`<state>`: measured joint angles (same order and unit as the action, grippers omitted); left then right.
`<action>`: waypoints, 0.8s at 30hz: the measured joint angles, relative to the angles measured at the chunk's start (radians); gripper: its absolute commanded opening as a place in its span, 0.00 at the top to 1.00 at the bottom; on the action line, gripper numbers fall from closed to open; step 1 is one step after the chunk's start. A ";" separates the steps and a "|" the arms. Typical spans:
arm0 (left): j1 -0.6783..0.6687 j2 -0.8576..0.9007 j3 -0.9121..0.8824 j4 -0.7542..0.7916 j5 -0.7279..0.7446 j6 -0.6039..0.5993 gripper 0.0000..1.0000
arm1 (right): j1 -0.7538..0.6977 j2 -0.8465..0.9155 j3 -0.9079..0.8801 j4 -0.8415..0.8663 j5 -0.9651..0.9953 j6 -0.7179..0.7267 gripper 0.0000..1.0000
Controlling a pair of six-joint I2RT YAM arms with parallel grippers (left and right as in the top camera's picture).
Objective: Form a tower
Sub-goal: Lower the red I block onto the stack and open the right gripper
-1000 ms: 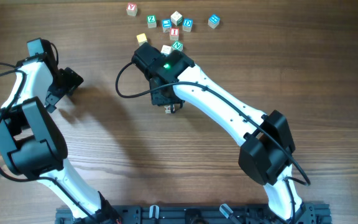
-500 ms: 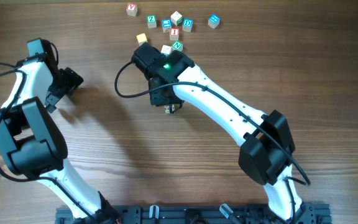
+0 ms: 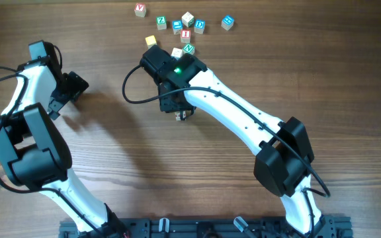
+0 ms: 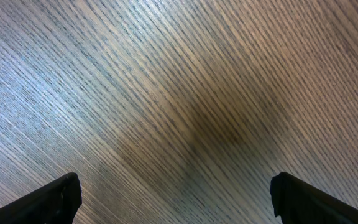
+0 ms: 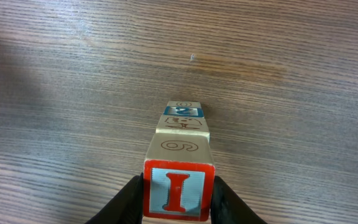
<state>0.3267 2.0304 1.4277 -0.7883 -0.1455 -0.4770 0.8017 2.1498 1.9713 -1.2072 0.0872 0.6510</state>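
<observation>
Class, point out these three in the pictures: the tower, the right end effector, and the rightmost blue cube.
tower [image 5: 180, 148], right wrist view, pale face behind the red I.
right end effector [image 5: 179, 186], right wrist view, midway between its fingertips.
rightmost blue cube [image 3: 227, 22], overhead view, its top face.

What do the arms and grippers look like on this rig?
The left arm and right arm: white links, black joint housings. A black cable loops off the right wrist, beside a lit green light. The left gripper and right gripper have black, rounded fingers.
</observation>
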 measured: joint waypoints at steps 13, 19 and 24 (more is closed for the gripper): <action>0.000 0.000 0.000 0.000 0.000 0.000 0.00 | 0.000 0.000 0.000 -0.004 0.004 0.000 0.69; 0.000 0.000 0.000 0.000 0.000 0.000 0.00 | 0.000 0.000 0.000 -0.008 0.004 0.000 0.68; 0.000 0.000 0.000 0.000 0.000 0.000 0.00 | 0.000 0.000 0.000 -0.004 0.008 0.000 0.39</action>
<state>0.3267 2.0308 1.4277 -0.7883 -0.1455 -0.4770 0.8017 2.1502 1.9713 -1.2114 0.0952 0.6510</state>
